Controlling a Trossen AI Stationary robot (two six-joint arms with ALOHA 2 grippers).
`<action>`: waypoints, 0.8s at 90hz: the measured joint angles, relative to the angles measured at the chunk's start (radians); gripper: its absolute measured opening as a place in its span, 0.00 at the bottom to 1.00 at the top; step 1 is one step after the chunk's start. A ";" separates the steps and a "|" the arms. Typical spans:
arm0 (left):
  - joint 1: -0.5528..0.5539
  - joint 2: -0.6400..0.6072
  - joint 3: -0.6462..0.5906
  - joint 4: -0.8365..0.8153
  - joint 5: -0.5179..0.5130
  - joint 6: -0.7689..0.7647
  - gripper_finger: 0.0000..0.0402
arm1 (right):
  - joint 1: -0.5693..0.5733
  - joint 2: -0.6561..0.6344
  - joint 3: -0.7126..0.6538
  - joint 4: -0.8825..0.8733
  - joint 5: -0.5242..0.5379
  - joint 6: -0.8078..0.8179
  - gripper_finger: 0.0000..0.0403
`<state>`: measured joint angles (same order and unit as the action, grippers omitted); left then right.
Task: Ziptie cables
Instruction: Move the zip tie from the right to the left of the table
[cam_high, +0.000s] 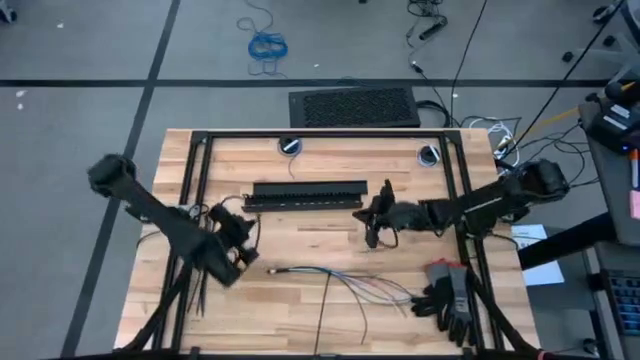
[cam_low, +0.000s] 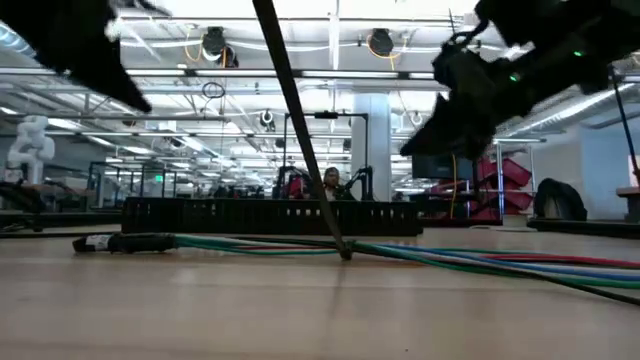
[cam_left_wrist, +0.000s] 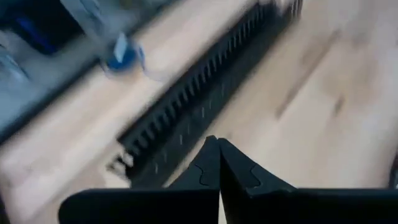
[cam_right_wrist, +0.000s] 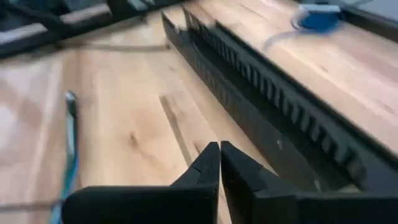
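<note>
In the overhead picture, a pair of dark gloves (cam_high: 447, 297) is seen at the lower right of the wooden counter (cam_high: 300, 300), near its front edge. Just left of them the cables (cam_high: 340, 280) are laid along the lower middle of the frame, joined at a dark end on the left and splayed toward the gloves on the right. A thin dark ziptie (cam_high: 322, 310) is seen running from the cables down to the bottom edge of the frame; in the table-level picture a thin dark strip (cam_low: 300, 130) is seen leaning upward from the cables (cam_low: 420, 255), though it cannot be told for certain that it is the same piece.

The left pincer (cam_high: 243, 245) is held at the left middle of the overhead frame, above and left of the cables' dark end. In its wrist picture its fingertips (cam_left_wrist: 217, 155) are pressed together with nothing between them. The right pincer (cam_high: 373, 232) is placed at the centre of the frame, between the cables and the long black bar (cam_high: 305, 194). Its fingertips (cam_right_wrist: 219, 163) are likewise closed and empty.

The slotted black bar is laid across the upper middle of the counter. Behind the counter a dark mat (cam_high: 354, 106) is laid on the floor, and a coiled blue cord (cam_high: 266, 44) is seen at the top.
</note>
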<state>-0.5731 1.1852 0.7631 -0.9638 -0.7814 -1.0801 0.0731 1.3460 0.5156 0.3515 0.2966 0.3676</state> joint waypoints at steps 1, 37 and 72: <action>0.015 -0.011 -0.004 0.000 0.020 0.014 0.00 | -0.008 0.001 0.010 -0.017 -0.015 -0.006 0.02; 0.450 -0.050 -0.017 0.135 0.363 0.568 0.00 | -0.145 0.184 0.405 -0.458 -0.231 -0.215 0.03; 0.478 0.129 -0.203 0.520 0.452 0.360 0.00 | -0.050 0.309 0.443 -0.425 -0.105 -0.109 0.03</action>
<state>-0.0956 1.3145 0.5600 -0.4435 -0.3293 -0.7199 0.0230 1.6551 0.9581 -0.0731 0.1920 0.2582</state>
